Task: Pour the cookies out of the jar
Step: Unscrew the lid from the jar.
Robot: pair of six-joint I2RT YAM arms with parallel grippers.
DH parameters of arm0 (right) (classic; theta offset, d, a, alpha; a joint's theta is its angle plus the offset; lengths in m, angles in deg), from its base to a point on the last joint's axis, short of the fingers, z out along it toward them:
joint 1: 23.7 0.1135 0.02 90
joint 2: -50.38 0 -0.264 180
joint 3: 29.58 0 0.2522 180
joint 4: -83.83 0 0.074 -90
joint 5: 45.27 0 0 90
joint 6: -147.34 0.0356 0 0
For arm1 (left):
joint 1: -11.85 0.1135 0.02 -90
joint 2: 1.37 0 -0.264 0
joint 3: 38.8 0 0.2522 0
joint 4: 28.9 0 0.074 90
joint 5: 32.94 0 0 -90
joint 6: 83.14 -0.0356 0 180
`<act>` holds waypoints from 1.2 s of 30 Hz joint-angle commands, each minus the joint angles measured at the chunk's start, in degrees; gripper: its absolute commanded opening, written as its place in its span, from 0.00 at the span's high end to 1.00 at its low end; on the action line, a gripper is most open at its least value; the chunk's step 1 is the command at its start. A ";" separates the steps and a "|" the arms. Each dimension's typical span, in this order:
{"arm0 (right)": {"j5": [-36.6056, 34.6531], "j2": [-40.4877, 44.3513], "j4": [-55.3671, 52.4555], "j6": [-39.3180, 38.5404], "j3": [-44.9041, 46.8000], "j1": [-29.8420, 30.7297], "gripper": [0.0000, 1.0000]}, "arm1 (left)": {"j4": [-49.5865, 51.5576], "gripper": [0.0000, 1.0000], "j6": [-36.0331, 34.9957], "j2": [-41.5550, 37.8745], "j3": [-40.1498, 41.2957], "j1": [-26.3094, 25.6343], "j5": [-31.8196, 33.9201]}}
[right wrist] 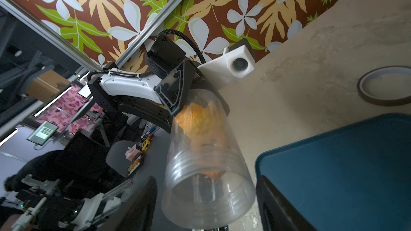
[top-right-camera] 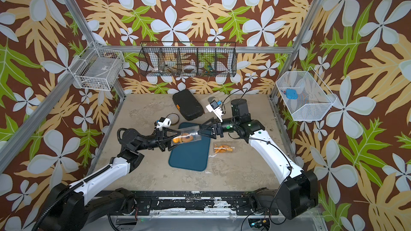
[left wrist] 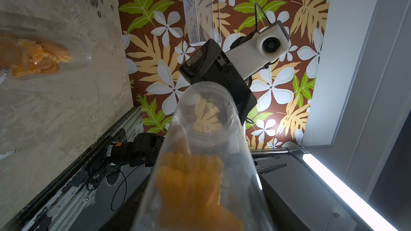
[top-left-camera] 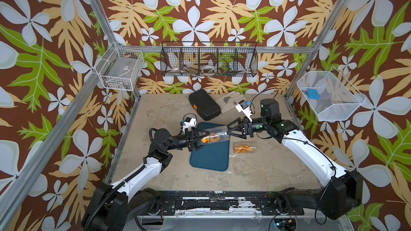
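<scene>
A clear jar [top-left-camera: 214,136] hangs on its side over the blue tray [top-left-camera: 213,161], stretched between both arms. The cookies [top-left-camera: 210,140], orange with one brown swirl, lie at its closed end, where my left gripper [top-left-camera: 202,141] is shut on the jar. In the left wrist view the cookies [left wrist: 191,185] fill the near part of the jar [left wrist: 206,130]. My right gripper [top-left-camera: 227,131] stands open, its jaws either side of the threaded, uncovered mouth [right wrist: 206,196], with a thin gap showing on one side. In both top views the cookies [top-right-camera: 182,140] stay inside the jar.
A second clear container [top-left-camera: 243,148] with orange biscuits lies on the table right of the tray. A black case [top-left-camera: 204,105] and a pale glove [top-left-camera: 229,103] sit at the back. A tape roll [right wrist: 387,87] lies back left of the tray. Wire baskets [top-left-camera: 209,60] hang on the walls.
</scene>
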 commanded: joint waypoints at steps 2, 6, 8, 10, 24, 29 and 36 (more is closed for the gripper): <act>0.50 2.44 4.81 -10.84 3.11 0.10 0.28 | 3.57 0.46 0.77 -1.50 0.22 0.11 -0.44; -2.44 3.94 6.17 -11.72 4.57 0.10 0.20 | 5.02 0.46 -0.10 -1.92 -0.37 0.11 -0.14; -6.45 5.49 8.55 -6.10 5.18 0.18 0.13 | 4.61 0.46 0.32 -1.92 -0.31 0.11 0.49; -7.34 5.03 13.28 9.31 6.18 -0.90 0.06 | 3.85 0.46 0.14 -2.13 -0.72 0.11 0.88; -6.56 4.04 4.15 51.34 -1.13 -1.06 0.03 | 46.31 0.49 -70.02 -10.57 -13.54 0.11 10.35; -4.34 4.18 2.26 51.02 1.21 -0.54 0.04 | 38.75 0.52 -79.65 -12.11 -12.36 0.11 6.08; -2.79 3.76 4.84 52.66 1.19 2.29 0.06 | 27.78 0.57 -80.01 -12.44 -9.84 0.02 -1.06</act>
